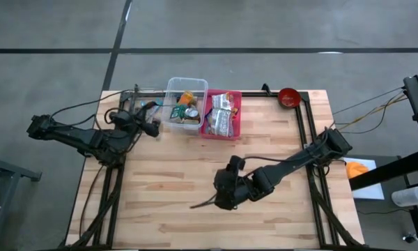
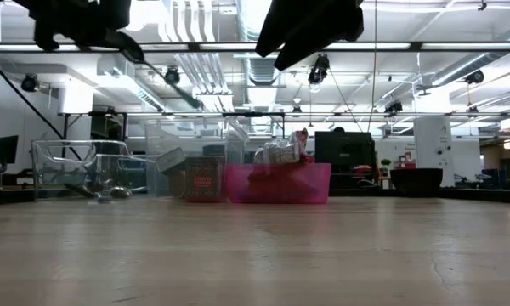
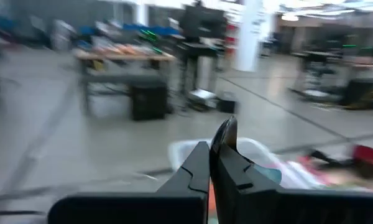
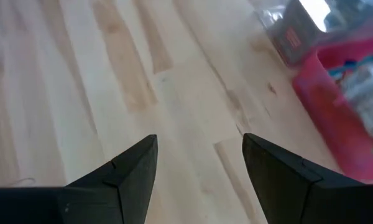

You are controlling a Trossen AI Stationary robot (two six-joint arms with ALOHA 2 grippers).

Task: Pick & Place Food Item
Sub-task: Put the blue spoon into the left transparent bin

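Note:
A clear plastic bin at the table's far side holds several small food items, among them a can and orange packets. Right beside it a pink bin holds silvery wrapped packets. My left gripper hovers just left of the clear bin, pointing level; in the left wrist view its fingers are shut on a dark spoon-like utensil. My right gripper hangs over the bare middle of the table, nearer than the bins, slanting down. Its fingers stand open over bare wood.
A red bowl sits at the far right corner. Cables and a wire rack lie at the far left. Bare wood spreads from the bins to the table's near edge. The pink bin shows ahead of my right gripper.

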